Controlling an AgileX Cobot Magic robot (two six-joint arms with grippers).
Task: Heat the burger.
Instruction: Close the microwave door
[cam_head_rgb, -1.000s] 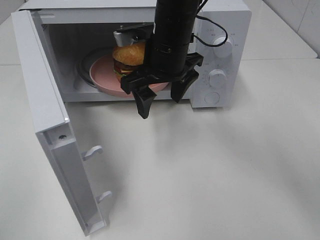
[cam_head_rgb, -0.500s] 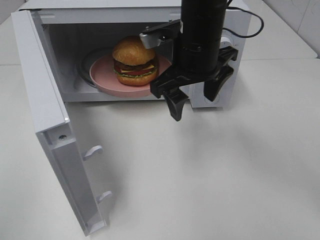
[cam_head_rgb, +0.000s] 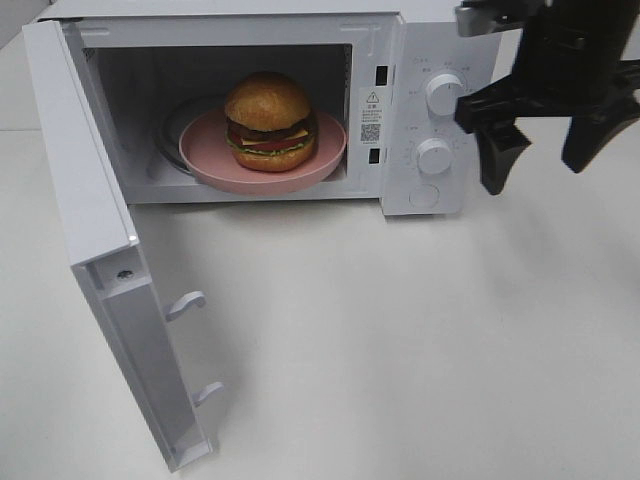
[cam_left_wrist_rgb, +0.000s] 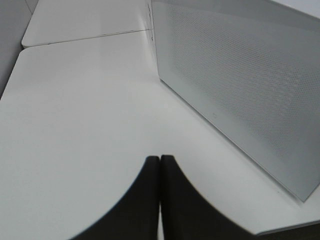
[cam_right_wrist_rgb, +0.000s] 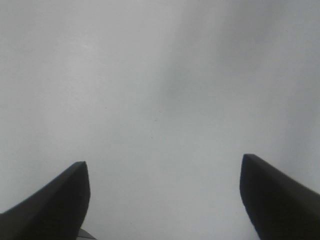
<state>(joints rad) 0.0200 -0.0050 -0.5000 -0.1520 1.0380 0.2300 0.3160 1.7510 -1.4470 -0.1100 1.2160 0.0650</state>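
Hanging at the 2 o'clock corner of the high view, my right pincer (cam_head_rgb: 535, 172) has its jaws spread wide. It is clear of the microwave oven (cam_head_rgb: 400, 40), at 3 o'clock from the control panel. The two black fingers (cam_head_rgb: 495, 165) point down toward the table (cam_head_rgb: 400, 350) without touching it. In the right wrist view, only bare pale table surface shows between the parted tips of my right pincer (cam_right_wrist_rgb: 163, 165).

My left pincer (cam_left_wrist_rgb: 160, 160) shows only in the left wrist view. Its two dark fingertips are pressed together edge to edge, pinching no object. It sits over the white table, beside a perforated white panel (cam_left_wrist_rgb: 240, 85).

Location of the task item:
- The burger (cam_head_rgb: 268, 120) sits upright inside the oven cavity, at 12 o'clock in the high view.
- It rests on the middle of a pink plate (cam_head_rgb: 205, 158), whose front rim lies near the cavity's front edge.
- The bun top, dark patty, yellow cheese, red tomato and green lettuce are all visible.

Oven condition:
- The door (cam_head_rgb: 90, 230) is swung fully out toward 8 o'clock, with two latch hooks (cam_head_rgb: 186, 303) on its inner edge.
- The control panel carries an upper dial (cam_head_rgb: 443, 93), a lower dial (cam_head_rgb: 434, 156) and a round button (cam_head_rgb: 424, 196) at 6 o'clock below them.
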